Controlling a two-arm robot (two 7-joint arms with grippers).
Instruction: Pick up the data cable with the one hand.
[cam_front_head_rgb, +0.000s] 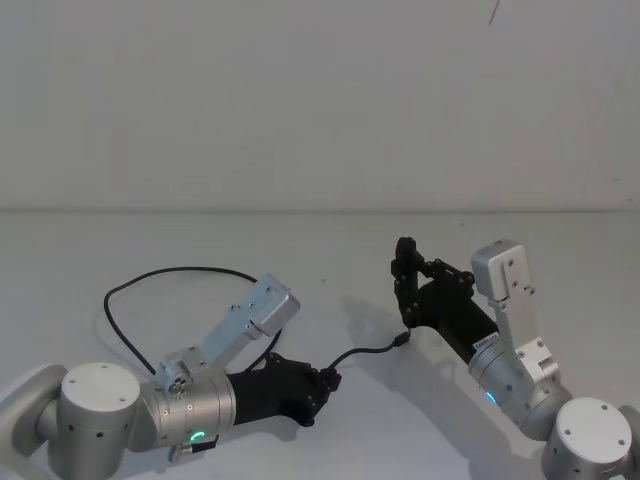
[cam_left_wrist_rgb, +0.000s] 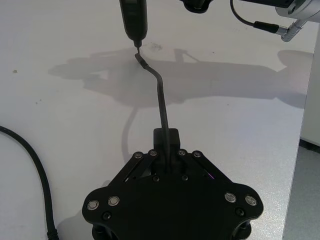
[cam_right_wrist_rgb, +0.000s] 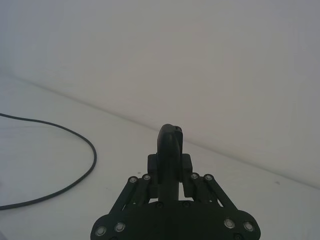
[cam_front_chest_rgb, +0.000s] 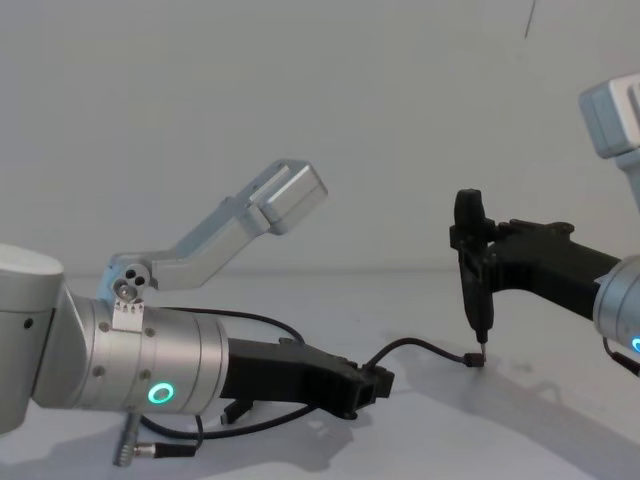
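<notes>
**Data cable: pinched by the left gripper, mostly on the table**

Data cable (cam_front_head_rgb: 170, 270) sits on the robot's left half of the white table (cam_front_head_rgb: 80, 250). It makes a wide loop out from the left arm, then a short run forward through the left gripper (cam_front_head_rgb: 328, 381).

Left gripper is low, close to the surface, fingers narrowed right down onto the cable. In the left wrist view the cable passes straight between the fingertips. The grip is near one end, so only a short tail sticks out ahead, ending in the small black plug (cam_front_head_rgb: 401, 340).

Right gripper (cam_right_wrist_rgb: 170, 137) is on the robot's right, held above the table. Its fingers are closed on an upright black pen-like tool. In the chest view its lower tip is right over that plug; can't tell if it touches.

Judgement:
- The pinch looks seated and the lift is what's left.
- A grip this close to the end means the long loop will drag and swing as it comes up.
- The right arm should stay off, since this is a one-hand pick.
</notes>
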